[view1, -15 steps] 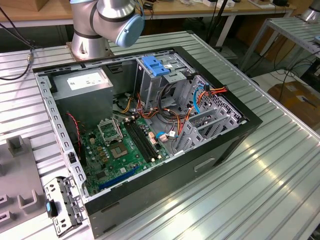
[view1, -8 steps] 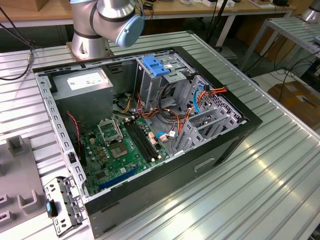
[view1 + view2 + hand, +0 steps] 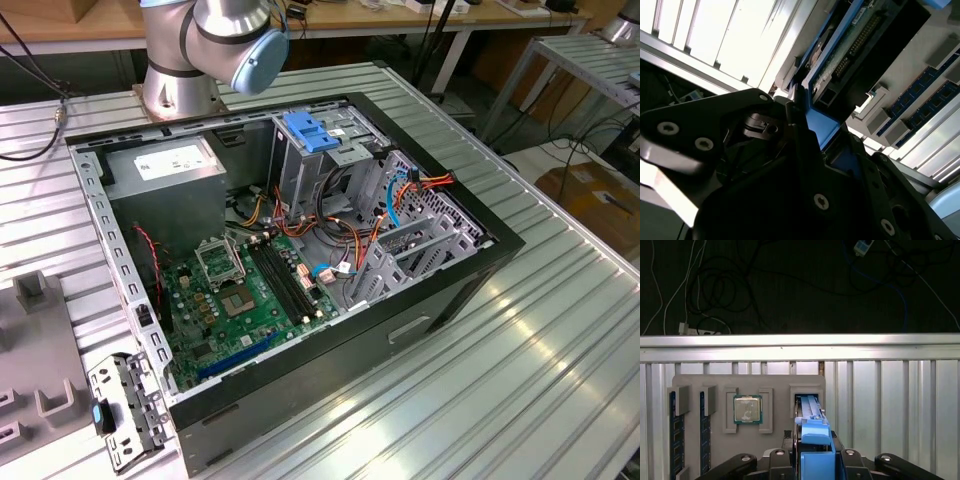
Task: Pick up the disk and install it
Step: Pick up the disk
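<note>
In the exterior view the grey tray (image 3: 40,340) lies at the left edge of the ribbed table (image 3: 520,400). The open computer case (image 3: 400,330) stands well apart from the tray, toward the exterior view's right. Inside the case rises the metal drive cage (image 3: 300,175), topped by its blue latch (image 3: 305,130).

The first wrist view looks straight down on the same tray (image 3: 775,385). At one end of it two memory sticks (image 3: 673,440) stand on edge in their holders, and a processor chip (image 3: 747,409) sits in the middle recess. At the other end is the slot (image 3: 794,395) that holds the disk (image 3: 815,432).

The disk stands on its thin edge there, with its blue rail facing the camera. Its long axis runs out of the slot and in line with the gripper's own reach. It therefore lies directly ahead of the tool, neither offset nor tilted to one side.

The gripper (image 3: 815,457) straddles the disk with a dark finger pressed against each side, so it looks clamped on the disk. The second wrist view agrees. There the blue rail and board face of the disk (image 3: 860,40) run out from between the jaws of the gripper (image 3: 822,135) with no gap showing.

Whether the far end of the disk has come clear of the slot cannot be made out
</note>
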`<action>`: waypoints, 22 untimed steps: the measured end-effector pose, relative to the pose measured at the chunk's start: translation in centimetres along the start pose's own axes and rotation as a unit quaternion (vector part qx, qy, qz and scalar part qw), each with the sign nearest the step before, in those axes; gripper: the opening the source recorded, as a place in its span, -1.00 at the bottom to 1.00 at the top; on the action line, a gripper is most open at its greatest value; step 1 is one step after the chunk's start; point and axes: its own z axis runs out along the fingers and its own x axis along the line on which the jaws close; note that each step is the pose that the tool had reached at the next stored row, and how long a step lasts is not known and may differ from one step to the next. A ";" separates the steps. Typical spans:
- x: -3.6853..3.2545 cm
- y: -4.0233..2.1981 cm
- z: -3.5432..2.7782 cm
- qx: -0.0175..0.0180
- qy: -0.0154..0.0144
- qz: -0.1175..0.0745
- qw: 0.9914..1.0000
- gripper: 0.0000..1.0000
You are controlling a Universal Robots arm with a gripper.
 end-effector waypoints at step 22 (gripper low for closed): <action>0.00 0.00 -0.12 0.000 0.000 0.000 1.000 -0.26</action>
